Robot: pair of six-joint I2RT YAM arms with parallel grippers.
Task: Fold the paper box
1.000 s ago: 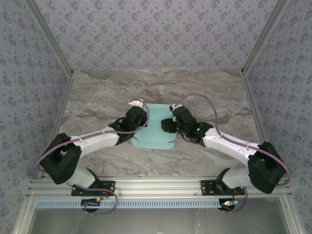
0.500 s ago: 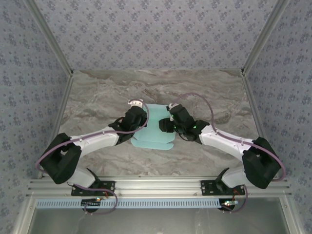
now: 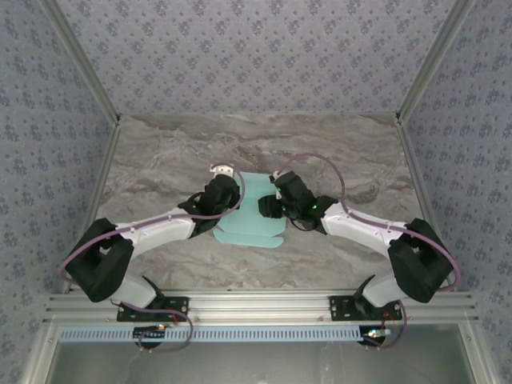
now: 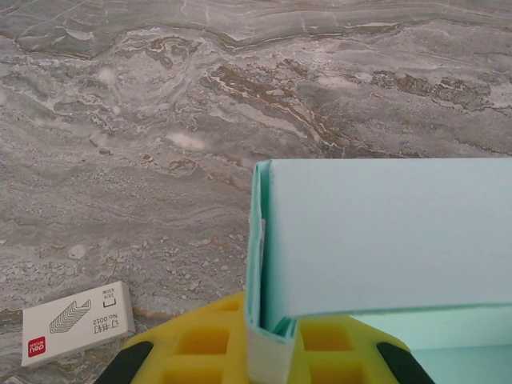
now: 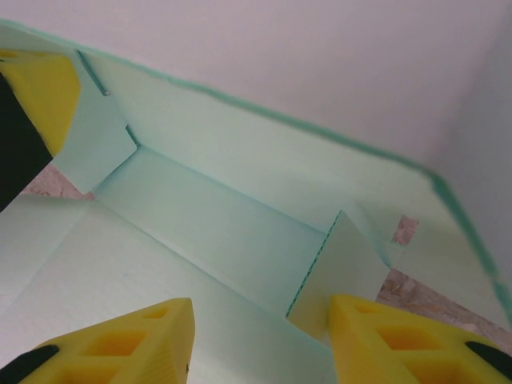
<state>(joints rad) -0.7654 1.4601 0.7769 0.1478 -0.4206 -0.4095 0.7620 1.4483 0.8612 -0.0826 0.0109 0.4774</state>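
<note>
The paper box (image 3: 254,226) is pale turquoise card lying partly folded on the marble table between the two arms. My left gripper (image 3: 227,194) is at its left side. In the left wrist view that gripper (image 4: 272,340) is shut on a raised, doubled wall of the paper box (image 4: 384,232), pinched between yellow fingers (image 4: 192,344). My right gripper (image 3: 270,205) reaches in from the right. It stands open (image 5: 260,340) over the box's inner floor (image 5: 200,224), and a small upright flap (image 5: 340,268) touches its right finger (image 5: 400,340).
A small white staple box (image 4: 76,322) lies on the marble table (image 4: 160,120) just left of my left gripper. Patterned walls close in the table's back and sides.
My right gripper has shifted a little to the left, further over the paper box. The left arm and the wall it holds have stayed put.
</note>
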